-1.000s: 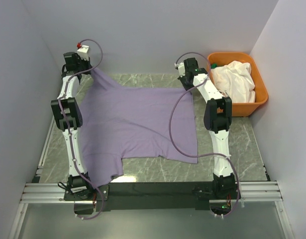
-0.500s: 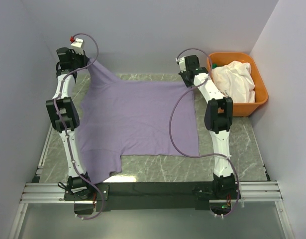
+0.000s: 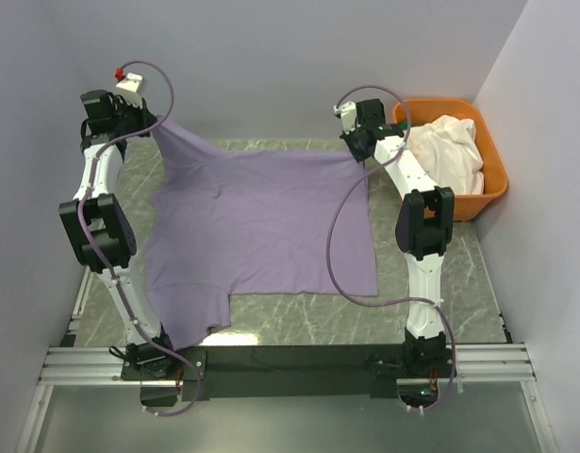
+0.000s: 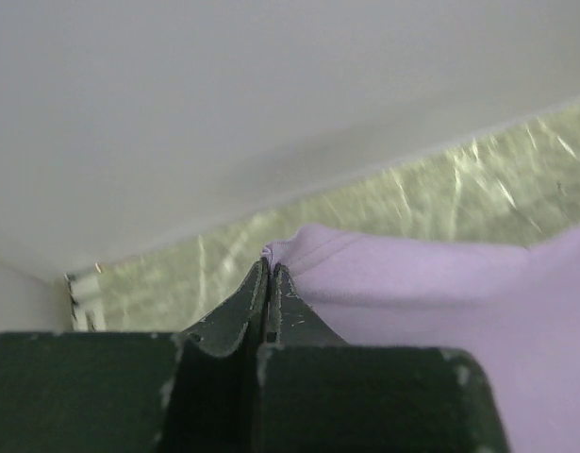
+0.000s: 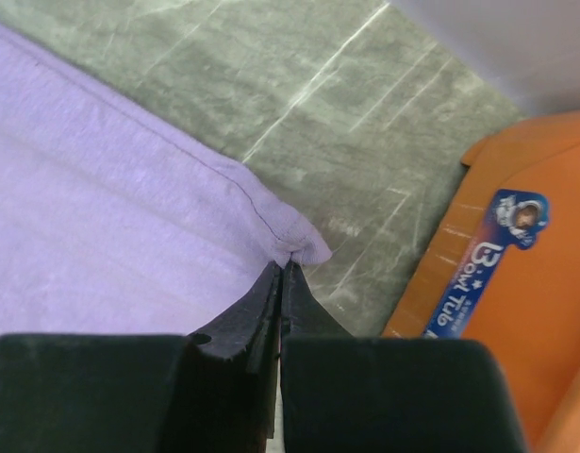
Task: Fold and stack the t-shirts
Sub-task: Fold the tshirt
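Holding the purple shirt [image 3: 261, 226] by its two far corners.
Your left gripper [image 4: 269, 272] and right gripper [image 5: 282, 269] are each clamped tight on a corner; the shirt spreads back toward you across the table [image 3: 459, 283].

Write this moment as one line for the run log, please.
left hand: shut on lavender t-shirt corner, lifted | right hand: shut on its other far corner | white t-shirt: in orange tub

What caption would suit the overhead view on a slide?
The left arm and right arm hold the far corners of a lavender t-shirt; a white t-shirt sits in the orange tub.
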